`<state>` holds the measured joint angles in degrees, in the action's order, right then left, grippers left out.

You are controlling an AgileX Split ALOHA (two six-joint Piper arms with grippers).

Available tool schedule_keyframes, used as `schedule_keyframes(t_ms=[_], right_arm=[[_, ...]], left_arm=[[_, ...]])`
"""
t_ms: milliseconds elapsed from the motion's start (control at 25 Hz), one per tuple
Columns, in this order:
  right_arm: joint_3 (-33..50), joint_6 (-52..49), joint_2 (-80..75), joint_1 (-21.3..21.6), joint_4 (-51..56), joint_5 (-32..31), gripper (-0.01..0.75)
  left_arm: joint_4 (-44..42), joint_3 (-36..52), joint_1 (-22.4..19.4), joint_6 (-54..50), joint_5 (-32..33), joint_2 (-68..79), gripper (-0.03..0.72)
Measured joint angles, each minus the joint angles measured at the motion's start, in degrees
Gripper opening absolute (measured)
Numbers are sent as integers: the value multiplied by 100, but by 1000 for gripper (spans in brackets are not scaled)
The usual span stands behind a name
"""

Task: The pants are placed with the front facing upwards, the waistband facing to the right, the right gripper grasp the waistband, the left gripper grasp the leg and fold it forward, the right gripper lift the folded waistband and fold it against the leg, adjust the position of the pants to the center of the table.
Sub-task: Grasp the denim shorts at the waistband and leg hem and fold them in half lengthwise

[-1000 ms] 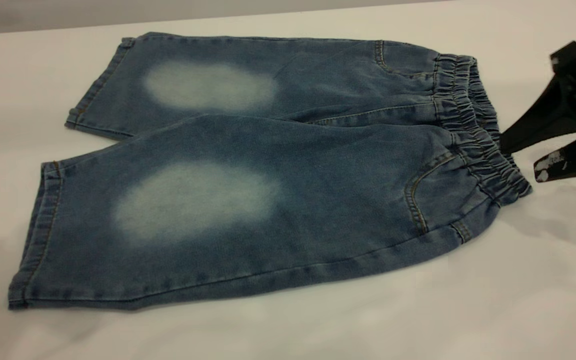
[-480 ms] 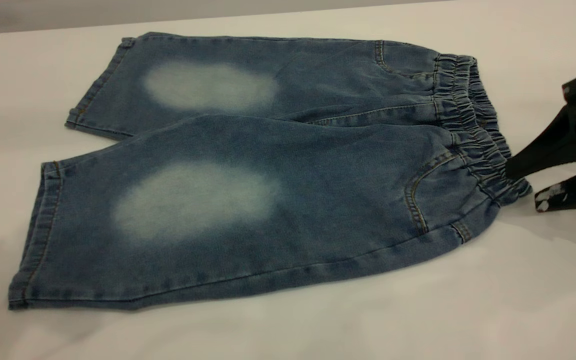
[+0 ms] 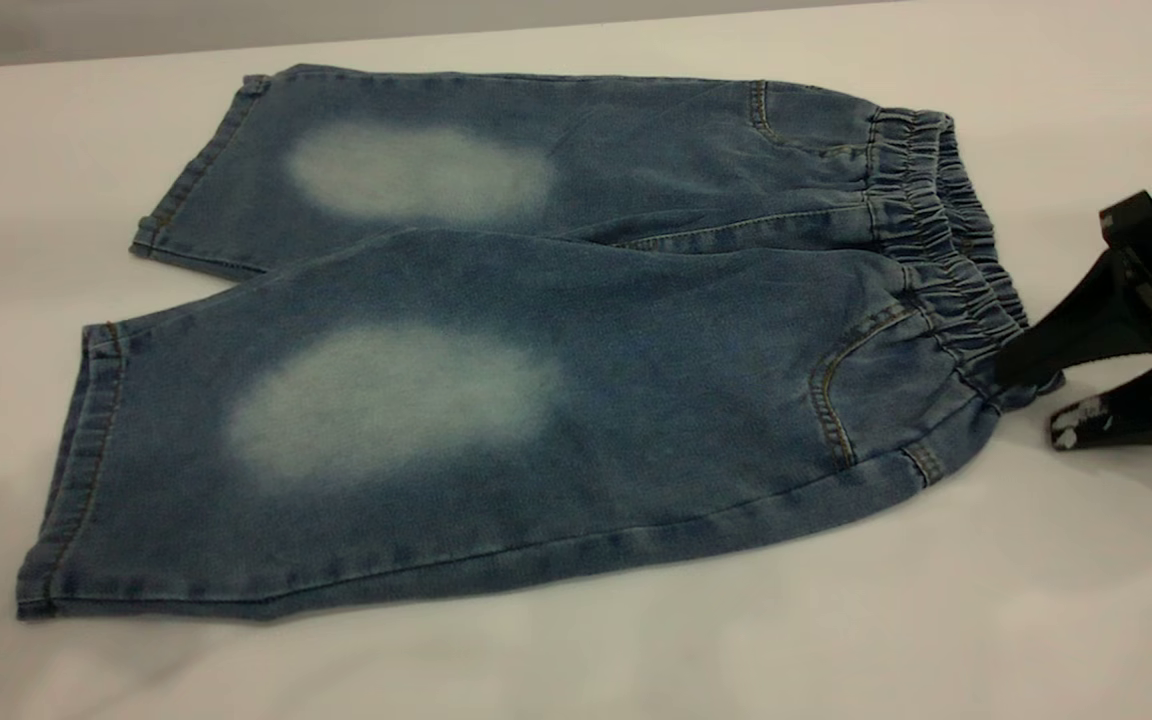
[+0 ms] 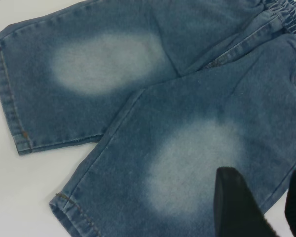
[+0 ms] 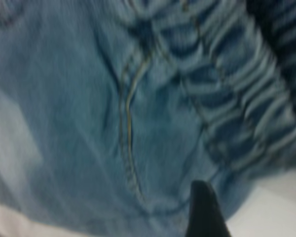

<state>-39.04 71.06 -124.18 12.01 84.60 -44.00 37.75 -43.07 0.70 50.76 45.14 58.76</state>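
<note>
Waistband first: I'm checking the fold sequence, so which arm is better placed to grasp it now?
Right. The right gripper is open at the waistband near corner, one finger over it. The left gripper hovers over a leg of the pants.

The pants are seen spread flat on the white table, a pale oval on each leg. Two dark fingers of the left gripper are held apart above one leg.
</note>
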Motion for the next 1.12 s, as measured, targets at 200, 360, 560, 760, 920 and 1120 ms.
schedule_keyframes(t_ms=[200, 360, 560, 760, 920, 1120], right_arm=[[-87, -12, 5, 0, -7, 68, 371], [-87, -5, 10, 0, 60, 143, 370], [-253, 39, 10, 0, 99, 205, 370], [-319, 25, -21, 0, 105, 194, 370], [-319, 12, -273, 5, 131, -148, 368], [-319, 493, -723, 5, 502, -740, 351]], left_arm=[[0, 0, 0, 0, 27, 0, 258], [-5, 0, 0, 0, 70, 0, 258], [-5, 0, 0, 0, 70, 0, 258], [-5, 0, 0, 0, 78, 0, 258], [19, 0, 0, 0, 131, 0, 258], [37, 0, 0, 0, 131, 0, 258]])
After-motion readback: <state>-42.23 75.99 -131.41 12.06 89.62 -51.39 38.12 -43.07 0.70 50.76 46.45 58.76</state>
